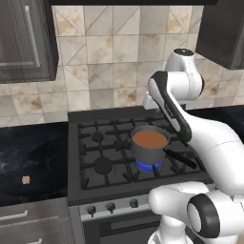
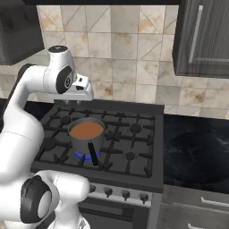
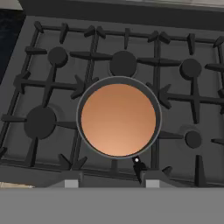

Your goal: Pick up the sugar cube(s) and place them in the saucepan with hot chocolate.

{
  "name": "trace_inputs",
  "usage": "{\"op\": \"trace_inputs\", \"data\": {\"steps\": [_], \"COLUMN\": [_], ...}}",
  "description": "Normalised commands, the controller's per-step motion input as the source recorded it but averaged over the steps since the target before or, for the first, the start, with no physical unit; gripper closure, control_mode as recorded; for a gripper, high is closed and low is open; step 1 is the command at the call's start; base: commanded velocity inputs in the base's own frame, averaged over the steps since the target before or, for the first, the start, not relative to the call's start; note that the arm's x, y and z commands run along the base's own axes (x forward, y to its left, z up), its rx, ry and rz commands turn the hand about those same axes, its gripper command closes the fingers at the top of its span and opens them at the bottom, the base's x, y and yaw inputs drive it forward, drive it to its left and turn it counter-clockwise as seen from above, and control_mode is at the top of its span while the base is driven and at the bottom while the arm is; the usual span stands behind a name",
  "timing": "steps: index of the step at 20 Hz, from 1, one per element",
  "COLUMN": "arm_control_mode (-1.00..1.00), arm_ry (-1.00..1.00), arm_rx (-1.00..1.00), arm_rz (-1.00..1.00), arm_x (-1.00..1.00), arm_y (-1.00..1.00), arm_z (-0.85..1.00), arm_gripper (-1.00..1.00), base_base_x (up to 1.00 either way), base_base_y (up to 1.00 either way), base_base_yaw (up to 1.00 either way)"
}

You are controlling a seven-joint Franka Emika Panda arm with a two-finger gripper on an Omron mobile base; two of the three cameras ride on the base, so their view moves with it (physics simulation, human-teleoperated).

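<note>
The saucepan [image 1: 149, 144] is a small dark grey pot of reddish-brown liquid. It stands on the front middle burner of the stove, and its long black handle [image 1: 181, 158] points toward the front right. The tiny tan speckled sugar cube [image 1: 26, 179] lies on the black counter left of the stove, far from the arm. My gripper [image 2: 75, 102] hangs above the saucepan and points down. In the hand view the gripper [image 3: 111, 181] is open with nothing between its fingers, and the saucepan [image 3: 118, 120] lies straight below.
A blue flame [image 1: 148, 166] burns under the pot. The black stove [image 1: 95, 143] has raised grates and a row of knobs [image 1: 110, 207] on its front. Dark counters flank it, one at the right [image 2: 197, 147]. Dark cabinets [image 1: 24, 38] hang above both sides.
</note>
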Motion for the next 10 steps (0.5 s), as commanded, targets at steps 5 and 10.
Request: {"op": "trace_inputs", "data": {"steps": [5, 10], "arm_control_mode": [-1.00, -1.00], "arm_ry": [0.00, 0.00], "arm_rx": [0.00, 0.00], "arm_rz": [0.05, 0.26], "arm_x": [-0.39, -0.23], "arm_y": [0.32, 0.98], "arm_z": [-0.01, -0.28], "arm_gripper": [-1.00, -1.00], "base_base_x": [0.00, 0.00], "base_base_y": [0.00, 0.00], "base_base_yaw": [0.00, 0.00]}}
